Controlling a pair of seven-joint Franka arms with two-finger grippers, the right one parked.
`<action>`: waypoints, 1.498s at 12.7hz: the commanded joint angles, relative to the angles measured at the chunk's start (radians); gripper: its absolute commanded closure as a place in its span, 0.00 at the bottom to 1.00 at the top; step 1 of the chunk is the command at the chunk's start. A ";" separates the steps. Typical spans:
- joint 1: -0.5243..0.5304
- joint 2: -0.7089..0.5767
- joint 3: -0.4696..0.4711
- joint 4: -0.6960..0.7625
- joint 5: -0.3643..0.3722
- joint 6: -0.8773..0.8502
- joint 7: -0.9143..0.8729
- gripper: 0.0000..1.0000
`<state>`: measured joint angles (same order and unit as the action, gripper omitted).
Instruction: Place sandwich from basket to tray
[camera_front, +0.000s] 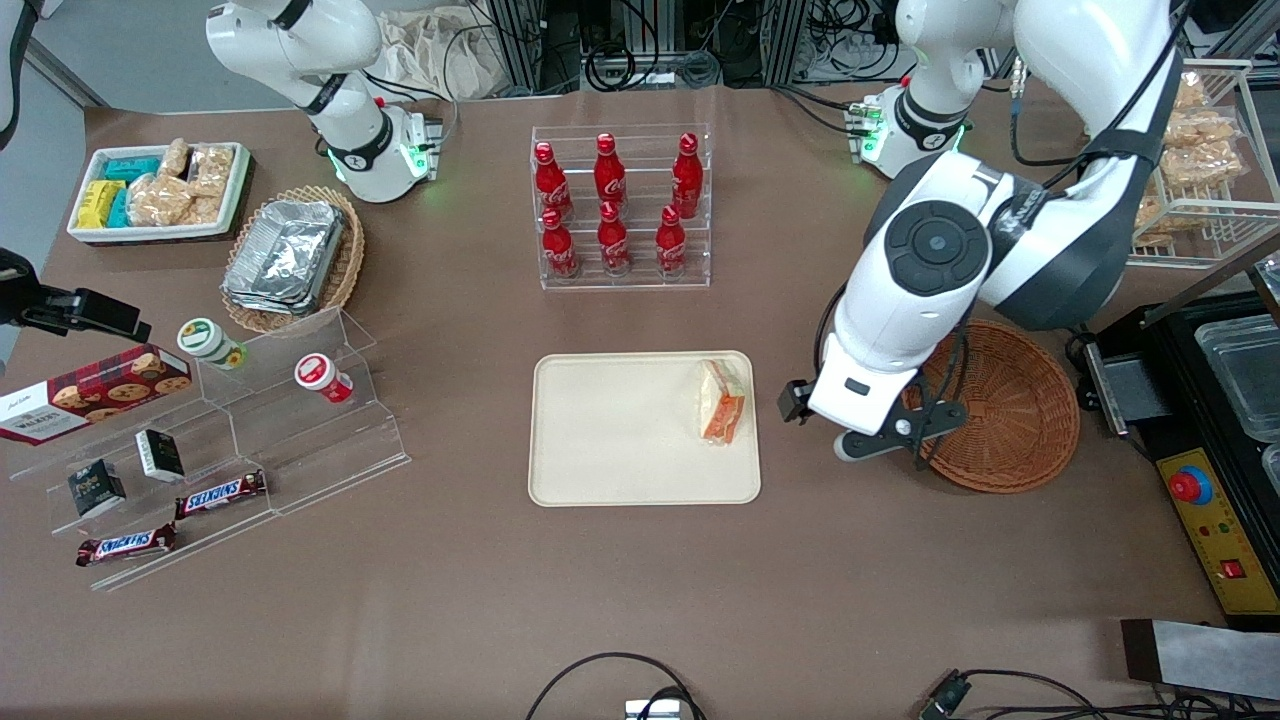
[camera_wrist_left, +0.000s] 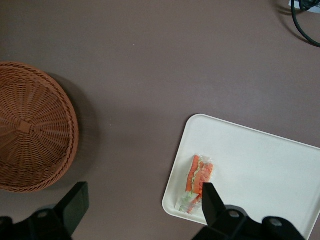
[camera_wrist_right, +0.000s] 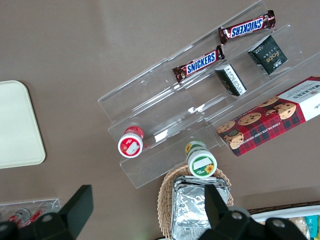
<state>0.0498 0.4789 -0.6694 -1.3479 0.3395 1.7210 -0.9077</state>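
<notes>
The sandwich (camera_front: 722, 402), a wrapped wedge with orange and green filling, lies on the cream tray (camera_front: 620, 430) close to the tray edge that faces the working arm. The round reddish-brown basket (camera_front: 1010, 410) stands beside the tray toward the working arm's end and holds nothing visible. My gripper (camera_front: 880, 445) hangs open above the bare table between tray and basket, holding nothing. In the left wrist view the sandwich (camera_wrist_left: 197, 182) rests on the tray (camera_wrist_left: 260, 160). One finger (camera_wrist_left: 210, 200) overlaps its end. The basket (camera_wrist_left: 30, 125) is apart from the gripper (camera_wrist_left: 142, 195).
A clear rack of red bottles (camera_front: 622, 210) stands farther from the front camera than the tray. A stepped acrylic shelf (camera_front: 230, 440) with snacks, an oval basket of foil containers (camera_front: 290, 255) and a white bin (camera_front: 160, 190) lie toward the parked arm's end. A black machine (camera_front: 1220, 440) borders the round basket.
</notes>
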 joint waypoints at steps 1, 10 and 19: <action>0.001 -0.011 0.039 0.041 -0.020 -0.061 0.047 0.00; -0.002 -0.149 0.235 -0.007 -0.180 -0.100 0.314 0.00; -0.002 -0.348 0.500 -0.086 -0.252 -0.185 0.771 0.00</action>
<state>0.0507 0.1872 -0.2130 -1.3946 0.1082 1.5572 -0.2286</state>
